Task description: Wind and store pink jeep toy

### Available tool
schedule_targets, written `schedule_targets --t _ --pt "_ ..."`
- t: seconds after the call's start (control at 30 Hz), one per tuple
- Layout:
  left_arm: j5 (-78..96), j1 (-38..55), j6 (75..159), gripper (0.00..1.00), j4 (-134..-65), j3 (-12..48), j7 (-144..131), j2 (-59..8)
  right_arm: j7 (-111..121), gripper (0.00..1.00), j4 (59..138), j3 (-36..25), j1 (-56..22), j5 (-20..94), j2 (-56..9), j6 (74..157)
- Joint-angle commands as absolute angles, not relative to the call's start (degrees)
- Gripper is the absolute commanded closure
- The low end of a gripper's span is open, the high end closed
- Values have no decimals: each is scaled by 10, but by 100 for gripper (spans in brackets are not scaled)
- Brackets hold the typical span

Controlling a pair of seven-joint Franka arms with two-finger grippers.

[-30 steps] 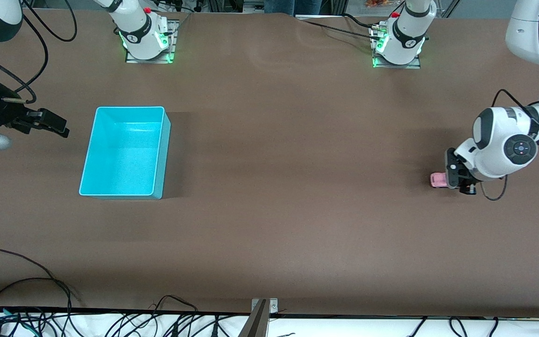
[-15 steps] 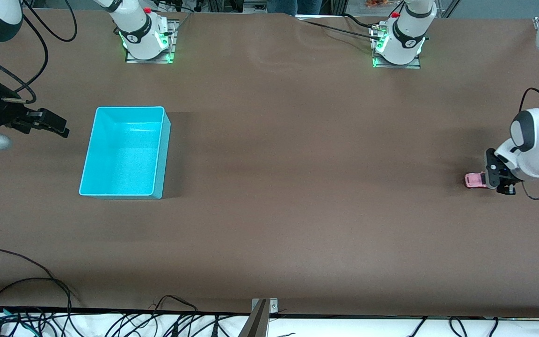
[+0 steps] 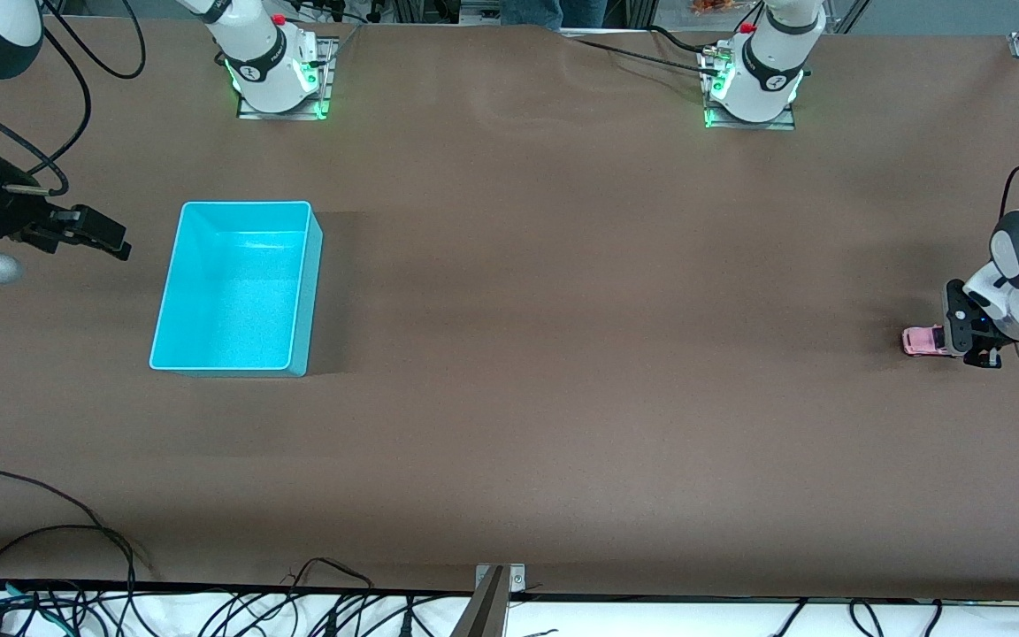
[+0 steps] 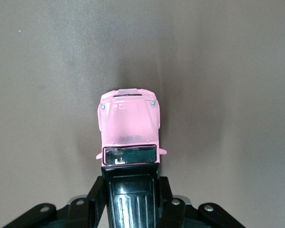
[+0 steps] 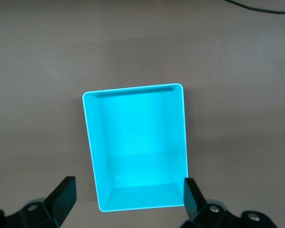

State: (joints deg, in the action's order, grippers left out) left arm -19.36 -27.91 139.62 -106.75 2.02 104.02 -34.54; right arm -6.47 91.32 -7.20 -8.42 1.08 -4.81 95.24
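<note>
The pink jeep toy (image 3: 922,341) sits low on the brown table at the left arm's end. My left gripper (image 3: 953,341) is opening around its black rear section. In the left wrist view the jeep (image 4: 129,124) points away from the gripper (image 4: 131,184), its black roof between the fingers (image 4: 98,191). The turquoise bin (image 3: 316,292) stands empty toward the right arm's end. My right gripper (image 3: 111,241) is open and empty, held beside the bin at that end. The right wrist view shows the bin (image 5: 133,89) past the spread fingers (image 5: 64,191) of that gripper (image 5: 129,191).
The two arm bases (image 3: 272,71) (image 3: 753,80) stand along the table edge farthest from the front camera. Cables (image 3: 49,548) lie along the table's near edge. A wide stretch of bare brown table lies between the bin and the jeep.
My left gripper has moved with the jeep along the table toward the left arm's end, away from the bin. The right arm and the bin have not moved.
</note>
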Motion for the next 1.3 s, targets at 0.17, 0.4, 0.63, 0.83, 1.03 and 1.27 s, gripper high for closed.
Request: schedule_targets --t 0.17,0.4,0.63,0.83,1.03,1.27 --pt "-201 -288 1352 0 -1022 32 1044 -352 -60 0 904 -72 -83 9 -48 942" --pt "-181 -288 1286 0 -996 40 1044 -329 -60 0 904 -72 -83 9 -48 942" --pt "-134 -287 1174 0 -945 56 1037 -309 -61 0 904 -72 -83 9 -48 942" --pt "-109 -287 1100 0 -889 80 984 -309 -61 0 904 -72 -83 9 -48 942" --pt "-108 -287 1042 0 -849 114 895 -303 -61 0 904 -72 -83 9 -48 942" --pt "-88 -287 1009 0 -843 142 790 -278 -61 0 904 -72 -83 9 -48 942"
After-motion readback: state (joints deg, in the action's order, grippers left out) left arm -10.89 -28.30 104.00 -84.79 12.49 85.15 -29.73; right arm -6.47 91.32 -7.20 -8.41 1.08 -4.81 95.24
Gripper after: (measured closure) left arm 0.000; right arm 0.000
